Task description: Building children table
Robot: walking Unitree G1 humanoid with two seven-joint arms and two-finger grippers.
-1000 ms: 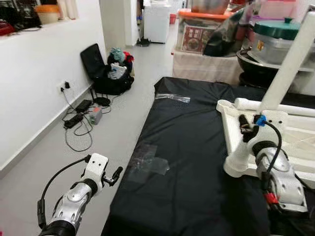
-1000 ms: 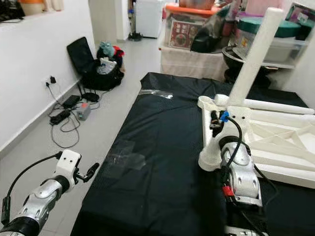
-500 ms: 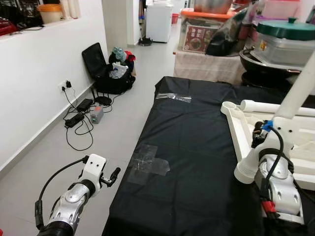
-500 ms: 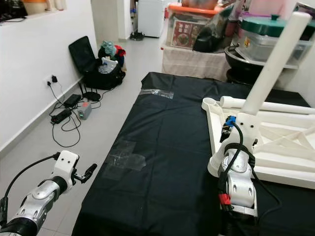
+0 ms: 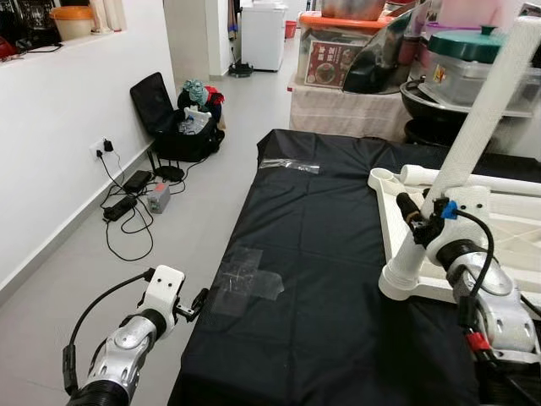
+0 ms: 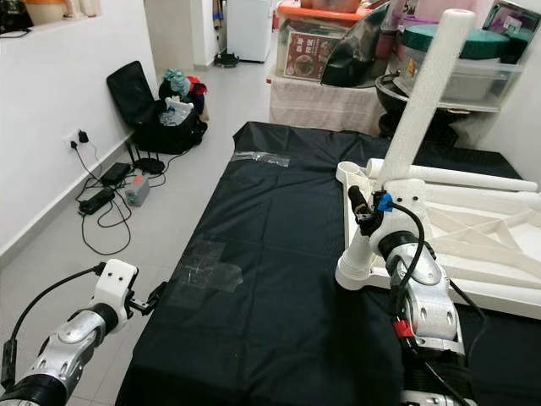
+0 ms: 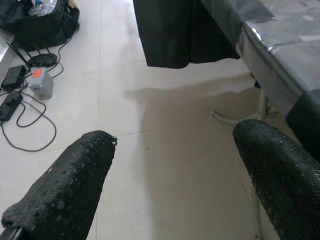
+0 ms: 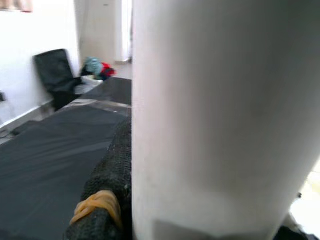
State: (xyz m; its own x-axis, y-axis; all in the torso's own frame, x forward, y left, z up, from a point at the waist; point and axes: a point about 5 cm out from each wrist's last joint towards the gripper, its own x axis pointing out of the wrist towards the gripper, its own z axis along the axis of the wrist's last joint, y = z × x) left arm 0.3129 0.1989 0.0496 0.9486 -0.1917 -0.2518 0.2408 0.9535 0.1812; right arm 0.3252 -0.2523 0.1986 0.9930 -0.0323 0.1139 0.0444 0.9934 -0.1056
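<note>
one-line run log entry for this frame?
right gripper: shut on white table leg | tabletop: upturned on black cloth | left gripper: open, idle over floor

A matt black cloth [image 5: 321, 254] is patched with glossy clear tape [image 5: 247, 283]. The table frame [image 6: 439, 228] looks smooth white plastic; the fingers [image 7: 65, 195] are rough, pebbled black.

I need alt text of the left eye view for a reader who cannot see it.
The right gripper is shut on a white table leg, held slanted over the corner of an upside-down white children's table lying on a black sheet. The left gripper hangs open over the tiled floor beside the sheet.
</note>
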